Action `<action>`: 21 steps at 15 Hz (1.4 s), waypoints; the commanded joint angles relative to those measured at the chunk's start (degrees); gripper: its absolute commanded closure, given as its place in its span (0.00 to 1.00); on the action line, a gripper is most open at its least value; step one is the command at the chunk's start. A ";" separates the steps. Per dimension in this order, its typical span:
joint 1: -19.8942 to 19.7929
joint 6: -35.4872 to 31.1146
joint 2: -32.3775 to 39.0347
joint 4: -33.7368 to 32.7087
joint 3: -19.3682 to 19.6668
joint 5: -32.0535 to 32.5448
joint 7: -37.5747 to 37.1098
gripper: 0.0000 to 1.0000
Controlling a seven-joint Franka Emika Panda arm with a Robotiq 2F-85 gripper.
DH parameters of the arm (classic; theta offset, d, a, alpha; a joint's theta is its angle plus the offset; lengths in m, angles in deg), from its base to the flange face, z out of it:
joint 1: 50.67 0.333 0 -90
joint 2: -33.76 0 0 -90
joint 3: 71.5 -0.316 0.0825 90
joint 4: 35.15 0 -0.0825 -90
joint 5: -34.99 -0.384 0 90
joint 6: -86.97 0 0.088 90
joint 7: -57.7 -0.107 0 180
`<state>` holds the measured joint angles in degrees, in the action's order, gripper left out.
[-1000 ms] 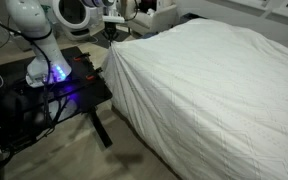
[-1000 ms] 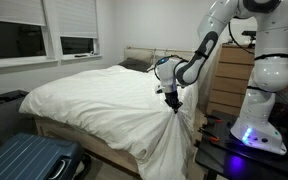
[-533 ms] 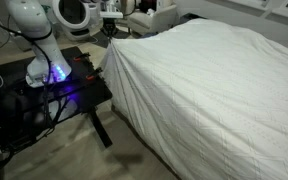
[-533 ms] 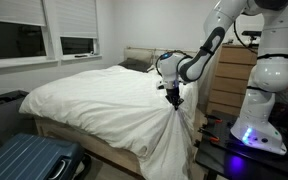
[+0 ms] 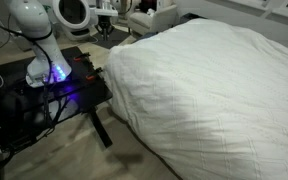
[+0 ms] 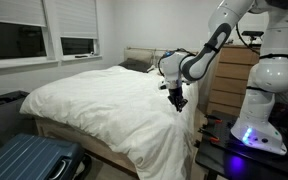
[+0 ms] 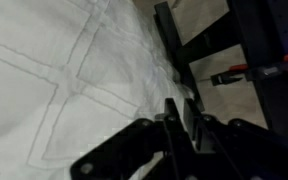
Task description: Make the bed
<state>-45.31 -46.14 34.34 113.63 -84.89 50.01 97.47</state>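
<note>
Wrist view looks down past the end effector (image 7: 181,110), whose dark fingers stand close together over the quilted white duvet (image 7: 64,70); whether they pinch any cloth I cannot tell. Here the black legs of the desk (image 7: 199,40) show just beside the duvet's hanging edge. In an exterior view the bed (image 6: 89,100) runs lengthwise from its headboard (image 6: 136,55) at the back toward the near left, with the end effector (image 6: 177,100) at the side edge nearest the desk (image 6: 219,150) and a blue suitcase (image 6: 29,160) by the foot. In an exterior view the bed (image 5: 214,90) fills the right, one corner draped beside the desk (image 5: 79,95).
</note>
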 commanded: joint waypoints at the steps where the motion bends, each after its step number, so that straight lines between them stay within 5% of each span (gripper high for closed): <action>1: 5.59 4.41 -5.68 3.39 -1.77 -6.95 0.31 0.51; 8: 8.95 1.76 -8.63 6.54 -1.21 -5.00 -3.60 0.01; 16: 4.14 -15.47 -12.31 12.01 2.56 14.47 -19.28 0.00; 21: -2.19 -19.41 -13.78 11.12 5.67 23.57 -32.02 0.00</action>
<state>-44.41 -63.35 23.74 123.49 -80.67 69.78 71.29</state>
